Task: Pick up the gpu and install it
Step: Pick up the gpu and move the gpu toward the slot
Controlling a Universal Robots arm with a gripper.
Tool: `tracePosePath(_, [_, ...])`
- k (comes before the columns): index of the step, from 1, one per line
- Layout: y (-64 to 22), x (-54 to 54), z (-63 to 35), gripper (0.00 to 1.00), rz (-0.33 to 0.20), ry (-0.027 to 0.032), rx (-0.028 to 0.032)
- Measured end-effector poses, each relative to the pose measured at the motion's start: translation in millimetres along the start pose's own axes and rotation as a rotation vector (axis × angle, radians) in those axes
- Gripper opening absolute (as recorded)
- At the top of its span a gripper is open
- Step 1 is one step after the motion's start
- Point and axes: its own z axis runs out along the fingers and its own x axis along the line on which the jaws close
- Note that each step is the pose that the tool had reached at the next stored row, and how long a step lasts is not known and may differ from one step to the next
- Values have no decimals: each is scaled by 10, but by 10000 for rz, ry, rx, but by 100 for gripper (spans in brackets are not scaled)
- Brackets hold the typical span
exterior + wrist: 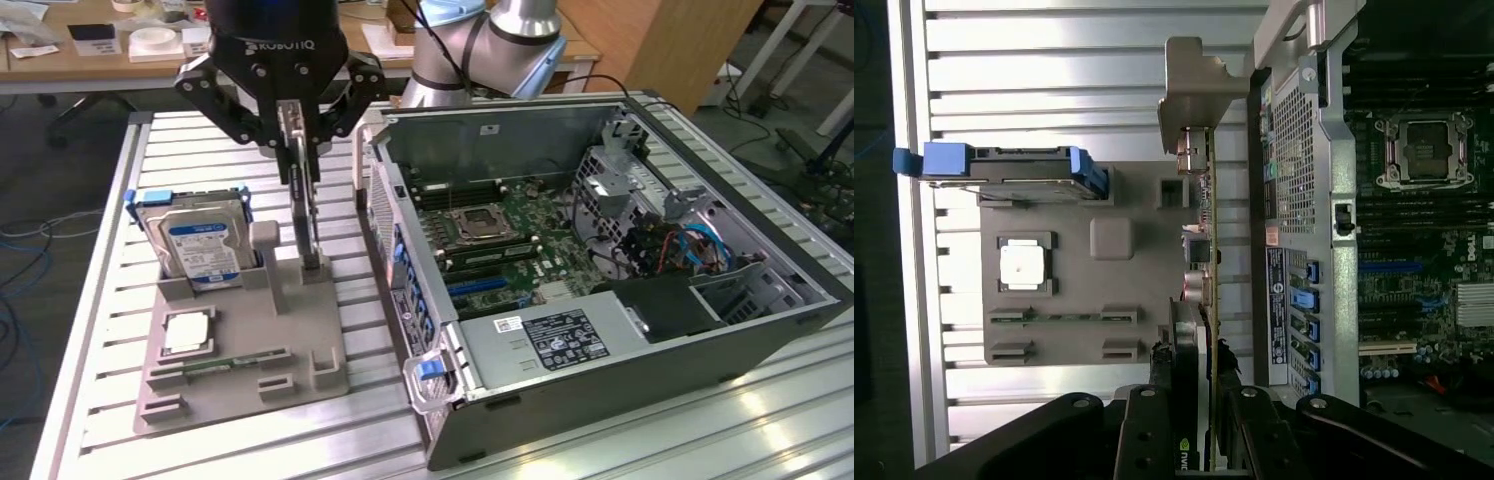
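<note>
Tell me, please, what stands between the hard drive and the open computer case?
The gpu, upright at the grey holder, the gripper closed on it; the exterior view shows this.

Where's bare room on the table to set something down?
Bare slats at the exterior view's left of the grey holder, and along the near edge. Crowded: the gap between holder and computer case, beside the hand gripping the gpu.

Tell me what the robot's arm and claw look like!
The gripper is black and chunky, with white ROBOTIQ lettering and jointed black fingers. The arm is a smooth silver-grey tube with rounded joints, and a thin dark cable runs beside it.
</note>
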Motion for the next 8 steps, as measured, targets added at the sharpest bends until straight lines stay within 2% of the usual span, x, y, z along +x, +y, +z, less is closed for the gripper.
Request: tracePosePath(8, [0, 0, -1, 27, 0, 2, 5])
